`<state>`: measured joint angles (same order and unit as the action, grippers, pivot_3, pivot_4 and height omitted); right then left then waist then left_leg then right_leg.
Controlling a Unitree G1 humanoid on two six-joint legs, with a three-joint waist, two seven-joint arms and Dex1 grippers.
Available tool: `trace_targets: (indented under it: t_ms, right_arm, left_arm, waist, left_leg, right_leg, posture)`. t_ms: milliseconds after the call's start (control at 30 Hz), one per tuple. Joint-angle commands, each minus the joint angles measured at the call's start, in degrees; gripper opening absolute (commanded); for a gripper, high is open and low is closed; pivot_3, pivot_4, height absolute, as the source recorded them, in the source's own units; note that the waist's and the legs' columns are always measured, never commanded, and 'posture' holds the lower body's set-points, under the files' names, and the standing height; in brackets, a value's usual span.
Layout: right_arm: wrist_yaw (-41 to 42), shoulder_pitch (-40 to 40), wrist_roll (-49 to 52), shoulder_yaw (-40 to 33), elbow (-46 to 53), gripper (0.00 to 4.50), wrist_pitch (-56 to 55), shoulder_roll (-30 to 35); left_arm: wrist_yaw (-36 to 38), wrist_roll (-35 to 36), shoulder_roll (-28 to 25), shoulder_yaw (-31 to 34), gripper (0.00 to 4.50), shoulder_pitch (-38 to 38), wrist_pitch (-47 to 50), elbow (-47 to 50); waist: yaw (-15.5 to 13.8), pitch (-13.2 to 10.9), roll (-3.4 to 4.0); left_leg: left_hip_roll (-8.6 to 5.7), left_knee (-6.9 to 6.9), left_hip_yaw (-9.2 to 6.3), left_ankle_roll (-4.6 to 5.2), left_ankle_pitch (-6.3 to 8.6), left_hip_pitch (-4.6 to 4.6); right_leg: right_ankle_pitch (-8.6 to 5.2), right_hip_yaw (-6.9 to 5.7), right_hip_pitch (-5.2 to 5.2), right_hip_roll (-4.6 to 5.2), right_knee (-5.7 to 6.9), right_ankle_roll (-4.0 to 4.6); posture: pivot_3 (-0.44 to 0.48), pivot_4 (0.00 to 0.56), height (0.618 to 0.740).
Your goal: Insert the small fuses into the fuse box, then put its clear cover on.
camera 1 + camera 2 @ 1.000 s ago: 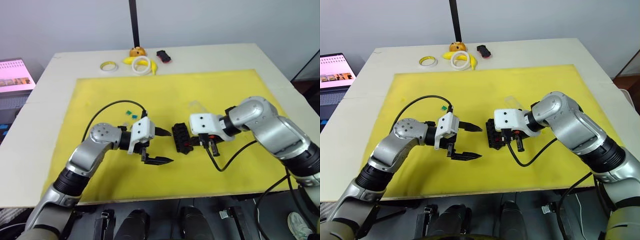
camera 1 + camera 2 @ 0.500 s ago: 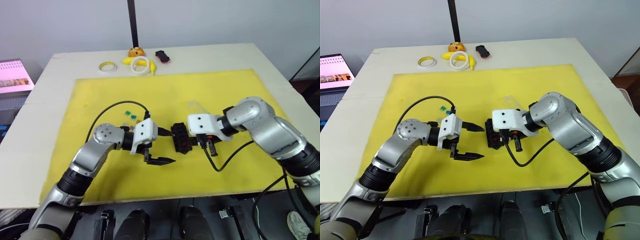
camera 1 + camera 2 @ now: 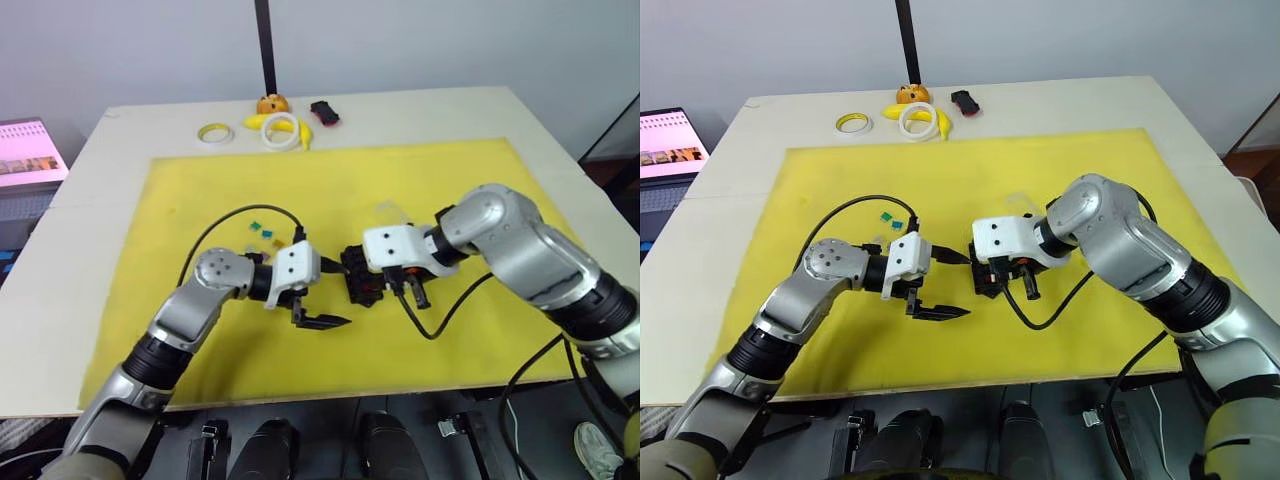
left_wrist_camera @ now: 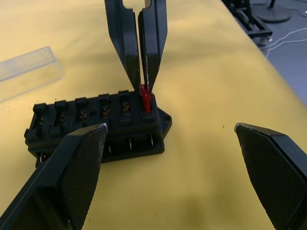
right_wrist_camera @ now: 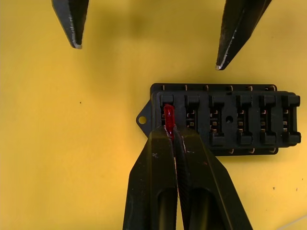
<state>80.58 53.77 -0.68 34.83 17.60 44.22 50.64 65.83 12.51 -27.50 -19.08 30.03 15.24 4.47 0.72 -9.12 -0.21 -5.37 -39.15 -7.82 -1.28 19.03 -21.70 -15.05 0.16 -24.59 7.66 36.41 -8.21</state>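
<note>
The right gripper (image 5: 171, 136) pinches a red fuse (image 5: 168, 117) between its closed fingertips, the fuse standing in an end slot of the black fuse box (image 5: 225, 117) directly under the tips. Facing it across the yellow mat (image 3: 400, 180), the left gripper (image 3: 328, 293) holds its fingers spread wide — one tip just beside the middle of the box's long side, the other well clear of it. The clear cover (image 4: 26, 72) lies flat just beyond the box from the left gripper — behind the right gripper — while a few teal fuses (image 3: 262, 229) sit behind the left wrist.
</note>
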Motion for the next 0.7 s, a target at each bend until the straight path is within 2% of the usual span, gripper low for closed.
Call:
trace_targets:
  t_ms: [33, 700]
  right_arm:
    - [1.15, 2.16, -1.65, 0.66, -0.07, 0.0, -0.21, -0.03]
    - [2.53, 3.35, -4.23, 2.6, 0.32, 0.0, 1.29, -1.66]
  left_arm:
    - [-0.42, -0.73, 0.38, 0.06, 4.49, 0.76, -1.78, 0.13]
    - [-1.39, -2.08, 2.85, 0.23, 4.49, 2.79, -2.83, -3.4]
  waist:
    - [-0.01, 0.0, 0.0]
    - [0.02, 0.0, 0.0]
  left_leg:
    - [0.0, 0.0, 0.0, 0.0, 0.0, 0.0]
    - [-0.01, -0.01, -0.01, 0.0, 0.0, 0.0]
  right_leg:
    - [0.0, 0.0, 0.0, 0.0, 0.0, 0.0]
    - [0.0, -0.01, 0.0, 0.01, 0.01, 0.0]
  posture:
    - [0.0, 0.15, 0.74]
    - [0.0, 0.15, 0.74]
